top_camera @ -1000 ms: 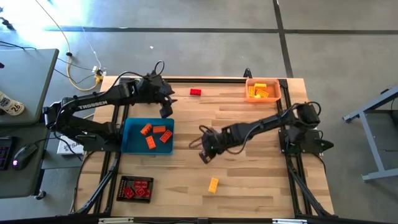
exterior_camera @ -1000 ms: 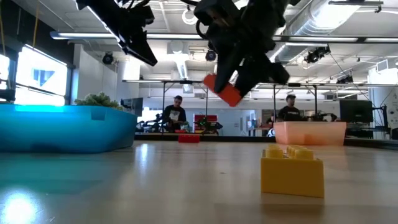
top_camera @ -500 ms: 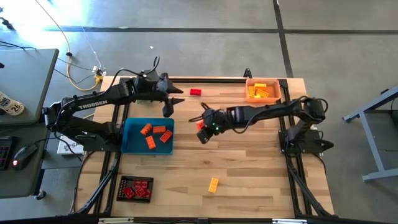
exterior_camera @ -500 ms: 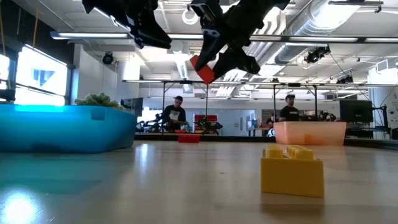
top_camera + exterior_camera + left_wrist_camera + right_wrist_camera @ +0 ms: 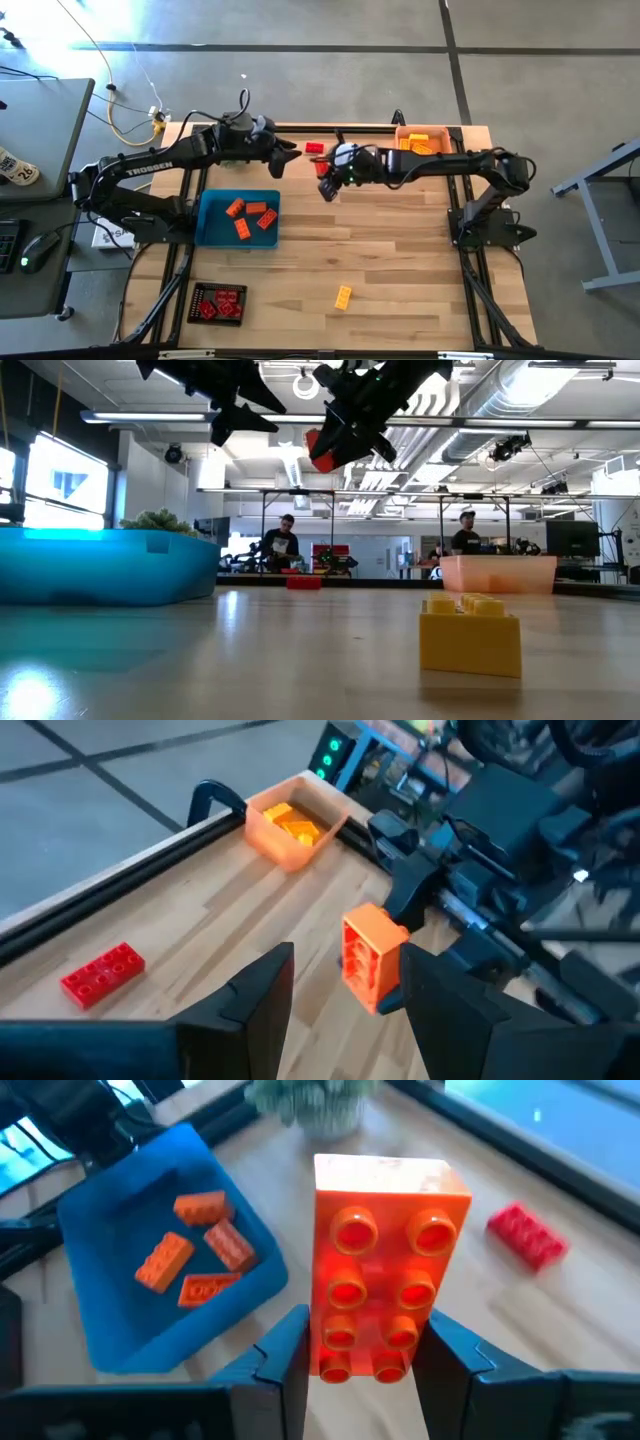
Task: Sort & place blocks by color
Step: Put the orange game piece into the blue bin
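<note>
My right gripper (image 5: 325, 188) is over the far middle of the table, shut on an orange studded block (image 5: 385, 1265), which also shows in the low view (image 5: 325, 448). My left gripper (image 5: 287, 155) hovers open just to the left of it, apart from it; its fingers (image 5: 255, 995) point at the block (image 5: 372, 958). A red block (image 5: 314, 148) lies flat near the far edge. A yellow block (image 5: 343, 296) lies near the front. Orange blocks lie in the blue tray (image 5: 210, 232), red ones in the black tray (image 5: 194, 305), yellow-orange ones in the orange tray (image 5: 399, 133). My right gripper pinches the orange block by its two long sides (image 5: 322, 1320) between both fingers, near one short end. The studded face is turned toward the wrist camera. The block is lifted clear of the table and sticks up tilted from the fingertips (image 5: 360, 405).
A fuzzy green plant (image 5: 310, 1100) stands by the far-left corner behind the blue tray (image 5: 100, 565). A black rail (image 5: 350, 127) runs along the far edge. Bare wood lies across the middle and right of the table. People stand in the room beyond.
My right gripper has carried the orange block from the table's middle toward the far edge and higher, staying shut on it. My left gripper has moved a little toward the right and the far edge, nearer the red block, still open.
</note>
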Available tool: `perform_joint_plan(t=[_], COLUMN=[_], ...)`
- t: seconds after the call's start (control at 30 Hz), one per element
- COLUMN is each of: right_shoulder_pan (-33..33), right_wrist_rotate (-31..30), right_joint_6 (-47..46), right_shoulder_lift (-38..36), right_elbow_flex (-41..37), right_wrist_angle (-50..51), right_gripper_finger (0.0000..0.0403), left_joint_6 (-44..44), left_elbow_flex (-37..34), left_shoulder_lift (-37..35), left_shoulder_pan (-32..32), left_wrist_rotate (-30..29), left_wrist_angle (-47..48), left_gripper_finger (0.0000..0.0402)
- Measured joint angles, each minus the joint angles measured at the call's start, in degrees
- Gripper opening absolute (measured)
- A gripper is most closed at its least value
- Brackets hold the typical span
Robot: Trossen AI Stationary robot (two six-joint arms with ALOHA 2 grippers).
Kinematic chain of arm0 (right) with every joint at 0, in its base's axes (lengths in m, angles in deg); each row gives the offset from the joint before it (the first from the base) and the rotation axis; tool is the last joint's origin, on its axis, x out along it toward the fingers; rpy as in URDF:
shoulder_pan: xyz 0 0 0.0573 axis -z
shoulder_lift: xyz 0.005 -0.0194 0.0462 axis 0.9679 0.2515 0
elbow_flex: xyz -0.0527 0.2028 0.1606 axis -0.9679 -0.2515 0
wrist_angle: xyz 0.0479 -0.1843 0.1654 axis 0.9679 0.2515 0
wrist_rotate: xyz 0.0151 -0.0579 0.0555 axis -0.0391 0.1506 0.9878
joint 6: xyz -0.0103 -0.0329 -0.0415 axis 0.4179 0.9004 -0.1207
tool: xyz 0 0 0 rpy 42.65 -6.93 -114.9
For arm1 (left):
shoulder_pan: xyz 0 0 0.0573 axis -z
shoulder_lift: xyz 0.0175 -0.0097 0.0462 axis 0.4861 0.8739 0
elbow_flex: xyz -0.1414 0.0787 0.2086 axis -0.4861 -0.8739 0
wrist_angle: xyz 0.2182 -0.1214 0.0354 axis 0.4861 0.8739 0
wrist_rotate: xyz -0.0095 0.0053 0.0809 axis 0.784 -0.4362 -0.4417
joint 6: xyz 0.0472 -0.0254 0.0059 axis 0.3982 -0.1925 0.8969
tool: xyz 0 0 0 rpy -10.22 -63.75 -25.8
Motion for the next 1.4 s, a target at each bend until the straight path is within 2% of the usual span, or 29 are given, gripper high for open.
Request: perform_joint_plan(t=[0.23, 0.4, 0.83, 1.13, 1.4], right_shoulder_pan=[2.6, 4.2, 6.4, 5.5, 4.8], right_wrist_rotate=[0.8, 3.0, 1.5, 1.5, 0.0], right_joint_6=[7.9, 9.2, -0.7, -2.4, -2.8], right_shoulder_lift=[0.0, 0.1, 0.1, 0.1, 0.1], right_elbow_flex=[0.0, 0.0, 0.0, 0.0, 0.0], right_wrist_angle=[-6.0, -9.4, -11.9, -12.4, -10.7], right_gripper_finger=[0.0114, 0.0114, 0.0114, 0.0114, 0.0114], left_joint_6=[-6.0, -10.7, -10.3, -15.9, -14.6], left_elbow_flex=[0.0, 0.0, 0.0, 0.0, 0.0], left_shoulder_lift=[0.3, 0.4, 0.7, 4.2, 6.7], left_shoulder_pan=[0.4, 0.4, 0.4, 0.5, 2.0], left_wrist_rotate=[-2.6, -3.2, -5.8, -4.3, -4.2], left_wrist_angle=[-2.7, -2.8, -3.7, -4.1, -8.8], left_gripper_finger=[0.017, 0.017, 0.017, 0.017, 0.017])
